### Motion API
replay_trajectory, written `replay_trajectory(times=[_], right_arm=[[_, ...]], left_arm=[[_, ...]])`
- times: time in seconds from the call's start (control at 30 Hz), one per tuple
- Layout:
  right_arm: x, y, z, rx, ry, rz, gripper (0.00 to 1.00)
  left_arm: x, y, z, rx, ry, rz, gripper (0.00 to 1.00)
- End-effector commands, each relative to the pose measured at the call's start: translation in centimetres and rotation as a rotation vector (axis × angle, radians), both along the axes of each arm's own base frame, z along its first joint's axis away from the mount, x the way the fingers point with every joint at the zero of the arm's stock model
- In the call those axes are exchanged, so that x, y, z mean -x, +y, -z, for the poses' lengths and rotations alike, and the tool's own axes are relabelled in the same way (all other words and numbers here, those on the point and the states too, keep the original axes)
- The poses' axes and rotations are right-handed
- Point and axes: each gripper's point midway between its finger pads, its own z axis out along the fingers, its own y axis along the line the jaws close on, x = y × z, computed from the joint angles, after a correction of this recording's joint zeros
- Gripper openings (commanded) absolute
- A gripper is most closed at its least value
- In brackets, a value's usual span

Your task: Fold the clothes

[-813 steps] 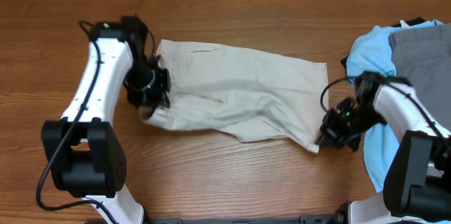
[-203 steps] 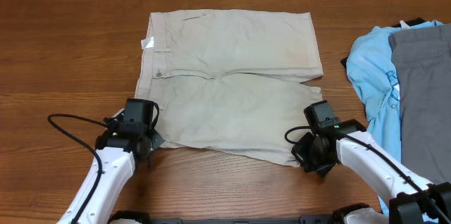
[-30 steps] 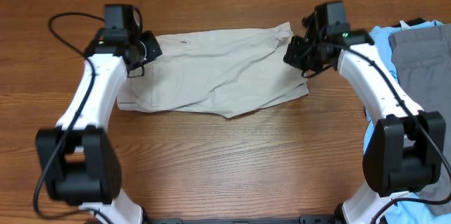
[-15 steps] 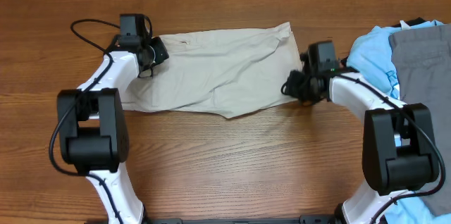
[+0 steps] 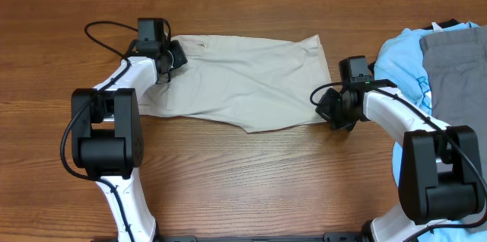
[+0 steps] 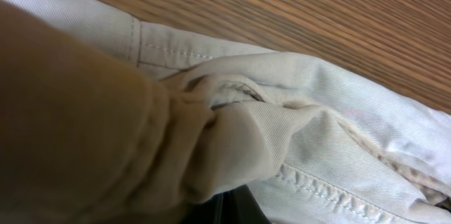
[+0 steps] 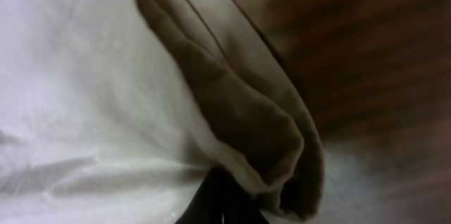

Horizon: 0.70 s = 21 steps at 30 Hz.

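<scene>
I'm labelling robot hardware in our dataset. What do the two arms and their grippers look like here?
Both the left arm and right arm have white tubular links joined by blocky black joint housings. The left gripper and right gripper are black. A thin black cable loops beside the left arm.

Matt cotton on grainy wood, nothing shiny here
The khaki shorts [image 5: 236, 82] are soft matt twill, creased, with a fine woven rib and stitched seams. The table [image 5: 243, 181] is brown wood with streaky grain and low sheen. The right arm [image 5: 396, 114] has a smooth white plastic shell.
</scene>
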Motion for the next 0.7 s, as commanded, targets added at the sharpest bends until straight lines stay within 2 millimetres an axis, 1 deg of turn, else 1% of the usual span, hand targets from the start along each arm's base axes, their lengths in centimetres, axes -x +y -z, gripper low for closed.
replay_trajectory(times=[0.0, 0.13, 0.2, 0.27, 0.33, 0.37, 0.4, 0.43, 0.47, 0.53, 0.57, 0.63, 0.67], right_arm=[[7.5, -6.0, 4.3, 0.227, 0.292, 0.125, 0.04], [9.0, -6.6, 4.0, 0.229, 0.353, 0.142, 0.04], [9.0, -6.8, 3.8, 0.232, 0.353, 0.138, 0.04], [8.4, -6.9, 3.1, 0.236, 0.330, 0.126, 0.04], [7.1, -6.7, 1.9, 0.220, 0.279, 0.082, 0.04], [6.1, -6.4, 0.7, 0.204, 0.242, 0.047, 0.04], [5.4, -6.2, -0.3, 0.189, 0.214, 0.022, 0.04], [4.1, -5.6, -2.3, 0.157, 0.164, -0.021, 0.04], [3.3, -4.9, -3.9, 0.123, 0.125, -0.058, 0.04], [1.6, -3.2, -7.2, 0.038, 0.038, -0.142, 0.04], [1.1, -2.5, -8.5, 0.001, 0.004, -0.170, 0.04], [-0.1, -0.6, -11.4, -0.083, -0.068, -0.234, 0.04], [-0.4, 0.1, -12.3, -0.112, -0.092, -0.259, 0.04]], left_arm=[[-0.3, 1.1, 1.6, -0.042, 0.022, 0.022, 0.04], [-0.5, -0.3, -0.9, 0.021, 0.005, 0.067, 0.04], [-0.4, -1.1, -2.9, 0.058, -0.015, 0.094, 0.04], [-0.5, -1.6, -5.6, 0.077, -0.055, 0.112, 0.04], [-0.4, -1.9, -9.1, 0.077, -0.111, 0.120, 0.04], [-0.1, -2.0, -11.2, 0.076, -0.142, 0.125, 0.04], [0.3, -2.2, -13.0, 0.075, -0.164, 0.129, 0.04], [1.6, -2.5, -15.8, 0.075, -0.185, 0.136, 0.04], [2.6, -2.6, -17.3, 0.070, -0.189, 0.136, 0.04], [4.7, -2.8, -19.4, 0.071, -0.180, 0.141, 0.04], [5.7, -3.0, -20.0, 0.071, -0.167, 0.144, 0.04], [8.2, -3.2, -20.7, 0.073, -0.116, 0.149, 0.04], [9.2, -3.4, -20.7, 0.074, -0.086, 0.152, 0.04]])
